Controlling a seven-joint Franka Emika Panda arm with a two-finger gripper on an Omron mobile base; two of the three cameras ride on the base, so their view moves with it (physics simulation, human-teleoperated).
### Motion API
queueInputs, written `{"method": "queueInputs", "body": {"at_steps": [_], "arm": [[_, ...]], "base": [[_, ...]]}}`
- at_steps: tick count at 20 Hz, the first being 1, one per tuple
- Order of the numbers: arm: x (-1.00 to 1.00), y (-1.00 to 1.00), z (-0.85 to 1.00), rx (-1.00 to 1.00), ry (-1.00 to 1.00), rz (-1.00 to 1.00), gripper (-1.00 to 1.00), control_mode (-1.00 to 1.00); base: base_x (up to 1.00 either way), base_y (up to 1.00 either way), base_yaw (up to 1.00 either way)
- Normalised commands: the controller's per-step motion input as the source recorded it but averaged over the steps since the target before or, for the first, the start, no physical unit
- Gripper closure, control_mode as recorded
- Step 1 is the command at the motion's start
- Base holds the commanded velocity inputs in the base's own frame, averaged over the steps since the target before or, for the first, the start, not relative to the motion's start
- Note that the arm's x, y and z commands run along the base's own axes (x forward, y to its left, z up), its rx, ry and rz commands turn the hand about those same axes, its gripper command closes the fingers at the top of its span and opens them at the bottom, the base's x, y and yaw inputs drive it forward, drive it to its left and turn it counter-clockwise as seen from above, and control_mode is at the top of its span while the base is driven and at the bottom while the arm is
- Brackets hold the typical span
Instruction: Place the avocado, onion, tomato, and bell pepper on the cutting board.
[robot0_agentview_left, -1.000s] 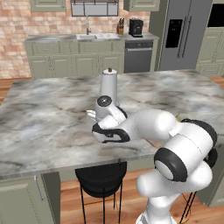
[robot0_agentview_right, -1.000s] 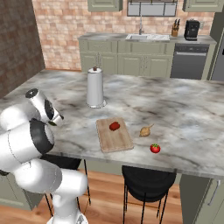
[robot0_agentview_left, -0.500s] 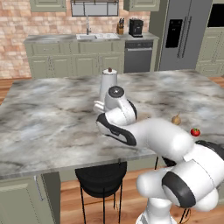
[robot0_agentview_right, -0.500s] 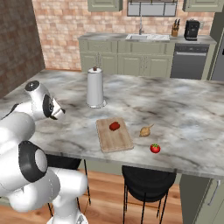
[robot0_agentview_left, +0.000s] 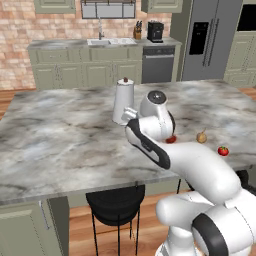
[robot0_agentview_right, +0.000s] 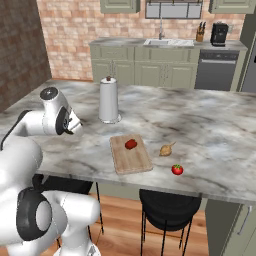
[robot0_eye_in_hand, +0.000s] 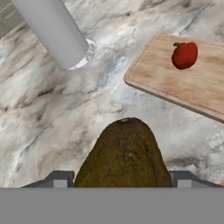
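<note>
While the arm is stretched out over the marble counter (robot0_agentview_right: 210, 125), the avocado (robot0_eye_in_hand: 124, 155) is seen clamped between the two fingertips of the gripper (robot0_eye_in_hand: 118, 178) in the hand view; the jaws are held partly apart, closed against the sides of the dark brownish fruit, which is carried above the counter surface and clear of it.

At the near edge of the island, two dark stools are tucked under the overhang. On the counter, nearest of the produce in the right base view, the tomato (robot0_agentview_right: 177, 169) is found lying to the right of the cutting board (robot0_agentview_right: 131, 155), apart from it. Slightly farther back, the onion (robot0_agentview_right: 165, 149) is seen on the bare marble just beside the board's right edge, its tip pointed away. The board itself is laid near the front of the island, and the bell pepper (robot0_agentview_right: 131, 144) is already resting on its far half; the same red fruit (robot0_eye_in_hand: 184, 55) is shown on the wood in the hand view, ahead of the held avocado.

Behind the board and to its left, an upright white paper towel roll (robot0_agentview_right: 108, 100) is stood on its holder. The gripper's position is left of the board, near the roll.

Farthest back, a sink, green cabinets, a dishwasher and a brick wall are visible.
</note>
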Motion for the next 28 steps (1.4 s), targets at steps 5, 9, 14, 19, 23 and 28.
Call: {"method": "queueInputs", "body": {"at_steps": [5, 9, 14, 19, 23, 28], "arm": [[-0.19, -0.47, 0.29, 0.04, 0.00, 0.00, 1.00, -1.00], [-0.13, -0.46, 0.14, 0.02, 0.00, 0.00, 1.00, -1.00], [-0.12, -0.47, 0.06, 0.01, 0.00, 0.00, 1.00, -1.00], [-0.08, -0.40, 0.00, 0.00, 0.00, 0.00, 1.00, -1.00], [0.00, -0.22, 0.00, 0.00, 0.00, -0.01, 1.00, -1.00], [0.00, -0.09, 0.00, 0.00, 0.00, 0.00, 1.00, -1.00]], "base": [[0.00, 0.00, 0.00], [0.00, 0.00, 0.00], [0.00, 0.00, 0.00], [0.00, 0.00, 0.00], [0.00, 0.00, 0.00], [0.00, 0.00, 0.00]]}}
